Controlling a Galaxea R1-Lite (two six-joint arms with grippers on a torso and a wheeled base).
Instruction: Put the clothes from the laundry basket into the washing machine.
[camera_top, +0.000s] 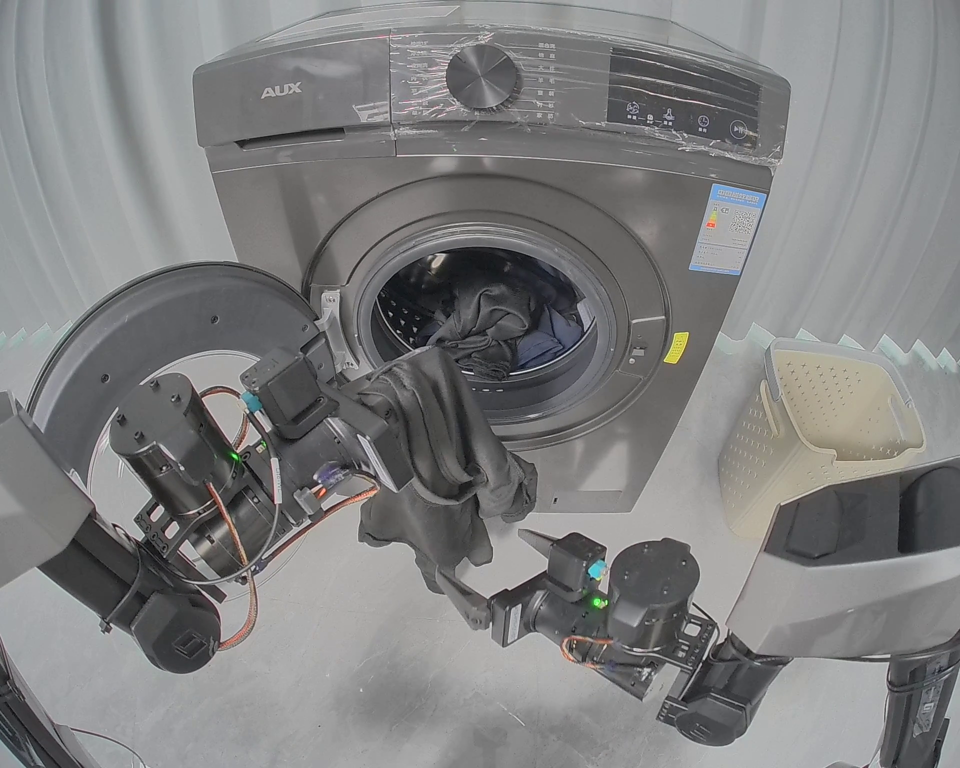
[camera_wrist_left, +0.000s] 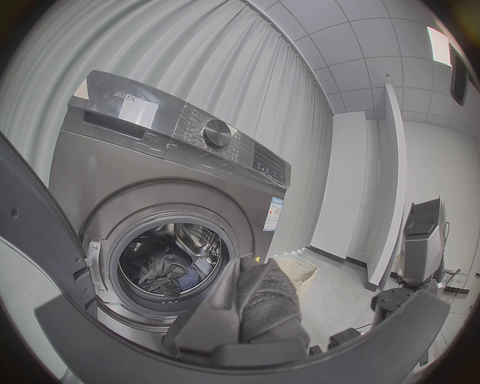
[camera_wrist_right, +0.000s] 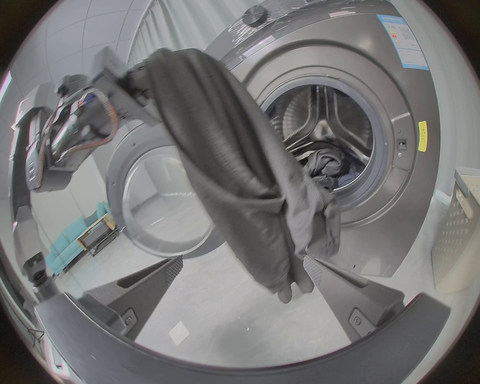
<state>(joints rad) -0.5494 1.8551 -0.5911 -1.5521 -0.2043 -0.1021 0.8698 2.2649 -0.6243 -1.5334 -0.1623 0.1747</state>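
head view: left tool (camera_top: 396, 438) grips garment (camera_top: 452, 450); right tool (camera_top: 481, 554) splayed.

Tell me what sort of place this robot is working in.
Probably a test room staged as a laundry corner: a washing machine and a laundry basket beside it, but with a curtain backdrop and office-style ceiling tiles.

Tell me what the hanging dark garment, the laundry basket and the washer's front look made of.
Dark garment: soft matte knit fabric; it drapes in folds with a fine ribbed texture.
Laundry basket: probably cream moulded plastic; rigid walls with rows of holes.
Washer's front: grey brushed-metal look, soft sheen; painted steel or coated plastic, can't tell.
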